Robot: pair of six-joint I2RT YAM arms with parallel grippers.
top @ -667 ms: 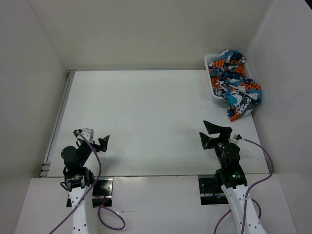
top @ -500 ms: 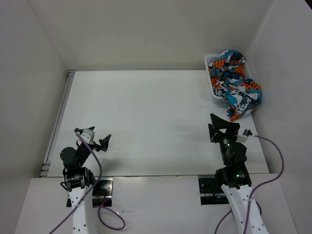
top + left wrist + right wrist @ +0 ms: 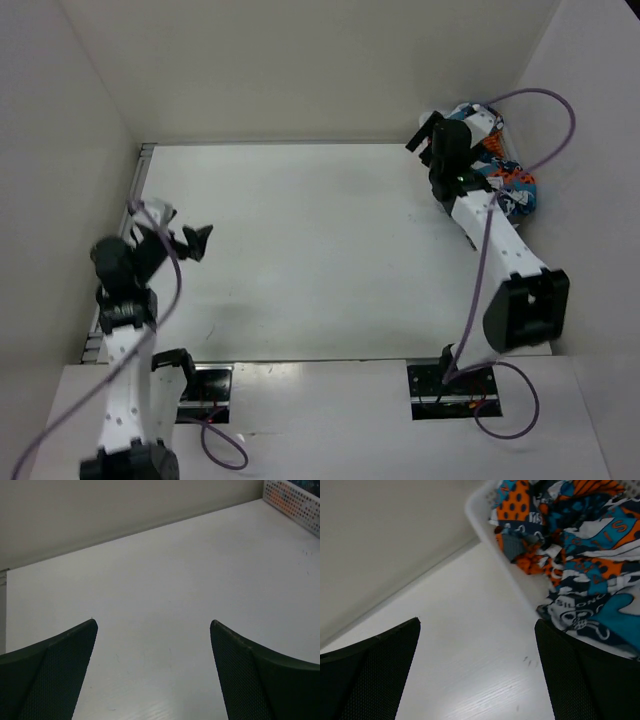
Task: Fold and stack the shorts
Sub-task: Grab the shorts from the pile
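The patchwork shorts (image 3: 570, 535) lie crumpled in a white mesh basket (image 3: 487, 530) at the table's far right corner. In the top view my right arm covers most of them, and part of the cloth (image 3: 516, 190) hangs over the basket's near side. My right gripper (image 3: 426, 132) is open and empty, just left of the basket over the table; in its wrist view (image 3: 477, 625) the right finger sits by the hanging cloth. My left gripper (image 3: 180, 230) is open and empty at the table's left side, and its wrist view (image 3: 154, 625) faces bare table.
White walls close in the table at the back and on both sides. A metal rail (image 3: 125, 235) runs along the left edge. The basket's mesh wall (image 3: 295, 502) shows far off in the left wrist view. A purple cable (image 3: 540, 100) loops above the right arm.
The right arm has stretched from the near edge out to the basket at the far right. The left arm has risen and moved left and farther out. Both grippers stayed open.
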